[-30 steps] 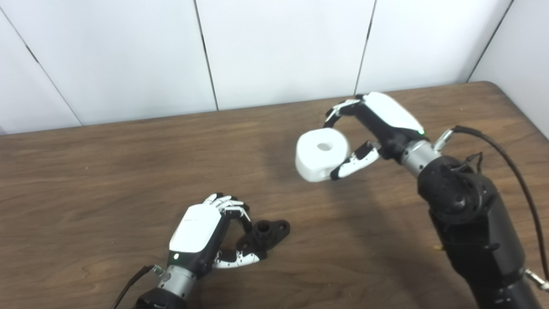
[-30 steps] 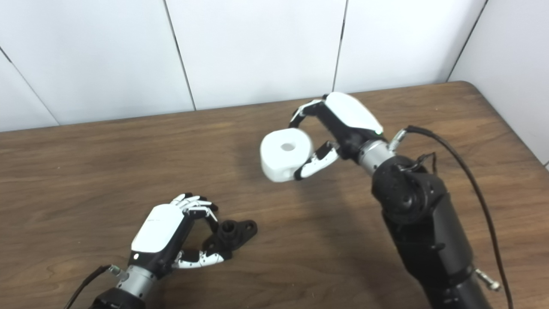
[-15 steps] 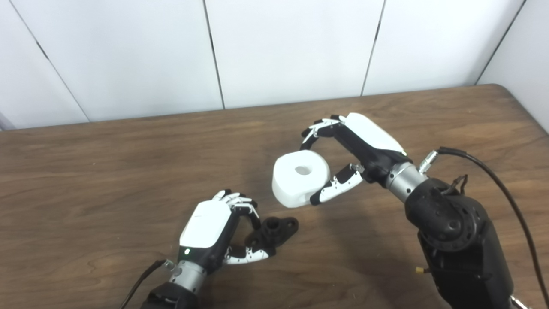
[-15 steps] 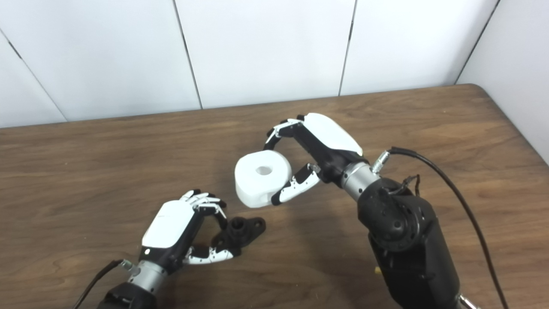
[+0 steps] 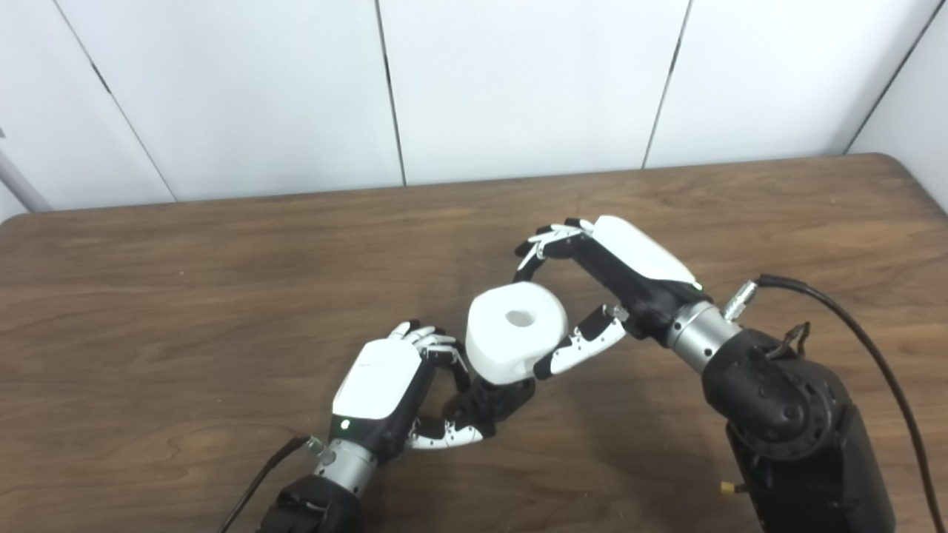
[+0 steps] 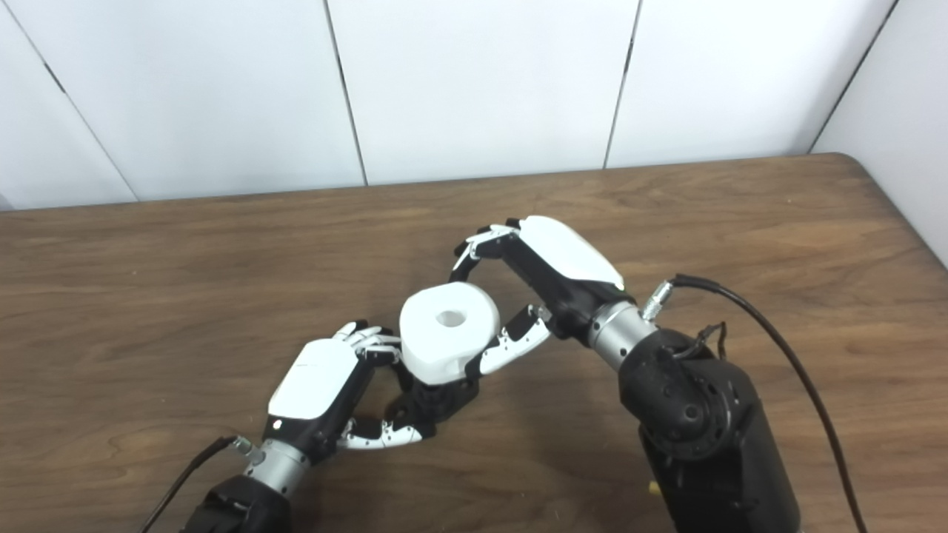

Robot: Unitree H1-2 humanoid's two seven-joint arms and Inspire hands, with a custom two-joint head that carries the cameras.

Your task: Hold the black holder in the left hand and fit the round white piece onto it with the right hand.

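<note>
The black holder (image 5: 495, 396) lies low on the wooden table (image 5: 185, 296), pinched between the fingers and thumb of the left hand (image 5: 385, 385); the round white piece (image 5: 516, 333), its centre hole facing up, sits directly over the holder and hides most of it; the right hand (image 5: 592, 296) clasps the piece between fingers and thumb.

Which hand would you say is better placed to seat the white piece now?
The right hand: it grips the round white piece directly over the black holder, which the left hand holds.
</note>
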